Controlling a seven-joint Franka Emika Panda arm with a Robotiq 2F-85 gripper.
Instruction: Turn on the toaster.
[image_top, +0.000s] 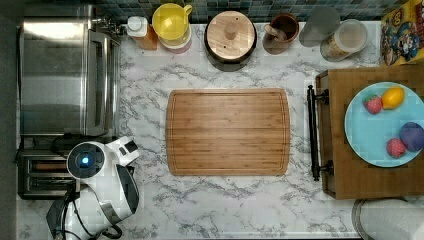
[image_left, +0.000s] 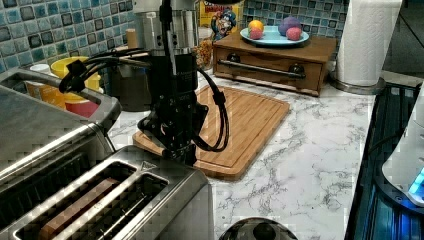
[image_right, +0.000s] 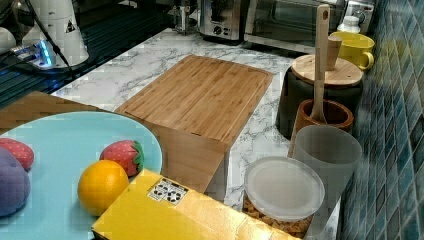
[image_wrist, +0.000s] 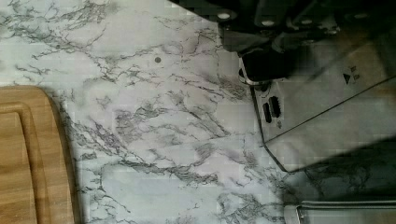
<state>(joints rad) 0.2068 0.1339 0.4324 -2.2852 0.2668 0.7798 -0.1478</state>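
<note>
The glossy white rounded arm (image_top: 107, 185) carries a round black cap with a blue glowing light (image_top: 85, 161); looping black cables (image_left: 215, 115) run alongside the black wrist housing (image_left: 172, 100).
</note>
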